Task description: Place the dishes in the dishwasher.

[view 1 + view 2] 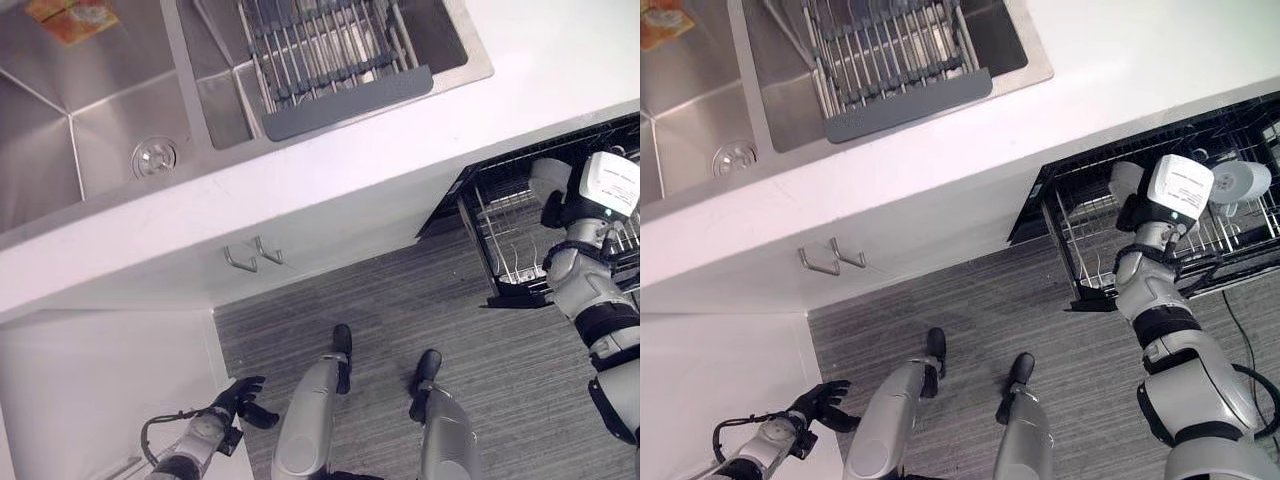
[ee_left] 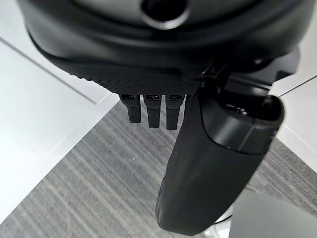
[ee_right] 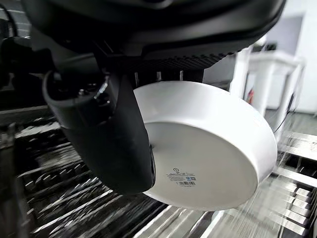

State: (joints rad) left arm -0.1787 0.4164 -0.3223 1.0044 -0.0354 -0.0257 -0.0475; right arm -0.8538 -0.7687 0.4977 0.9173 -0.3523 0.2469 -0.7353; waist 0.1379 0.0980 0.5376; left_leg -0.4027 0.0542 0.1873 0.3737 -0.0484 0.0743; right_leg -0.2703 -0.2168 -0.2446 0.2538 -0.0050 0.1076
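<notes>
Your right hand (image 3: 106,144) is clamped on a white bowl (image 3: 208,148), thumb across its underside and fingers behind the rim, so the bowl hangs on edge with its base facing the wrist camera. That edge-on hold makes sense: it is how a dish slides between rack tines. From the head views you can see the bowl (image 1: 1127,180) held over the pulled-out dishwasher rack (image 1: 1090,240), which sticks out from under the white counter (image 1: 970,160) to your right. Another pale round dish (image 1: 1244,182) already stands in the rack, further along (it looks like a plate or bowl on edge; hard to tell which).

Your left hand (image 1: 240,400) hangs low by your side over the grey floor (image 1: 400,300), fingers relaxed and apart, holding nothing; it is simply out of the way.

Up on the counter, the sink (image 1: 90,120) has a drying rack (image 1: 330,50) set across its right basin.

You are, I judge, at the lowering step: the bowl needs to settle between the wires before you let go.
</notes>
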